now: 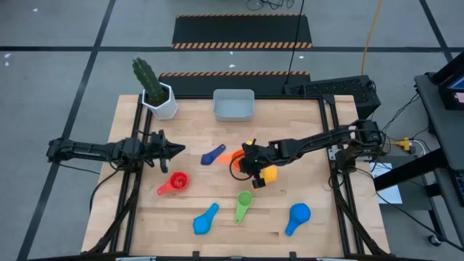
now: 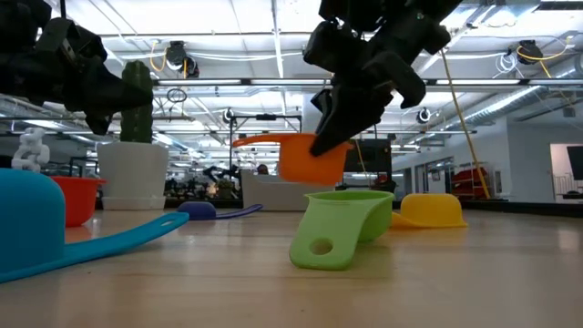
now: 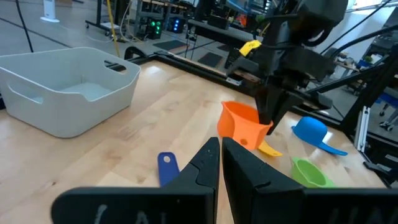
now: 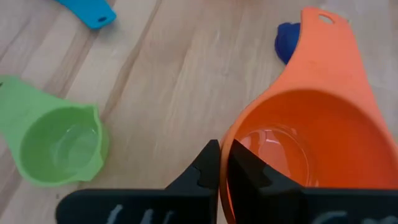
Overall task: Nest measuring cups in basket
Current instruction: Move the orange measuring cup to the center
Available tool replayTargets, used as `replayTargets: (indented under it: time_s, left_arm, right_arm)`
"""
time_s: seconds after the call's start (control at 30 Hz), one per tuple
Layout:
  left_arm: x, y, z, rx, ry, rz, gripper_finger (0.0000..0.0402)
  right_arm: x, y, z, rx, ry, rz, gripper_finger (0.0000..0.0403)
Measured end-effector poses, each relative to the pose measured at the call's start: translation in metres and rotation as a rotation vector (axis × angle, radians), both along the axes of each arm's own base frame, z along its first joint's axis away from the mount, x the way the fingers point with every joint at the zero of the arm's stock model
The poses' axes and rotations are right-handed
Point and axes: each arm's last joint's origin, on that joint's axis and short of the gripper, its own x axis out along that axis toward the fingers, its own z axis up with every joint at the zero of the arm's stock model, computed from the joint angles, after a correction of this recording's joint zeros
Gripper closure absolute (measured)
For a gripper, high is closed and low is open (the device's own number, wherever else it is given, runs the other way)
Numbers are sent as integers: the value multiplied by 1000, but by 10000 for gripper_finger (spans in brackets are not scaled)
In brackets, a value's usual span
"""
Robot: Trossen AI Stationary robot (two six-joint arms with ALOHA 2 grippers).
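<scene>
My right gripper (image 1: 249,164) is shut on an orange measuring cup (image 1: 232,154) above the table's middle. A dark blue cup (image 1: 212,155) lies just left of it and a yellow cup (image 2: 428,210) rests upside down on its rim at the right. A red cup (image 1: 176,182), a green cup (image 4: 59,146) and two light blue cups (image 1: 205,220) (image 1: 297,217) lie nearer the front. The pale basket (image 1: 233,105) stands at the far edge. My left gripper (image 1: 178,150) waits shut over the table's left side, touching nothing. My right gripper pinches the orange cup's wall at the rim (image 4: 227,146), about a quarter turn from the handle (image 4: 323,37), one finger inside the bowl and one outside. The fingers (image 3: 273,115) slant down from above and from the table's right. The cup hangs mouth up, clear of the table.
A white pot with a cactus (image 1: 161,96) stands at the far left corner, beside the basket. Bare wood lies between the basket and the cups. Black frame rails run along the table's left and right edges.
</scene>
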Motion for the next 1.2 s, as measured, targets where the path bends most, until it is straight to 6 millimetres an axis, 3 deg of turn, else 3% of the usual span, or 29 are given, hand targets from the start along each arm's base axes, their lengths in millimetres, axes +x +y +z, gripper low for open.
replayTargets:
  time_s: [1.2]
  left_arm:
    - [1, 0, 4, -9, -43, -5, 380]
  right_arm:
    - [0, 1, -15, -15, 80, 57, 396]
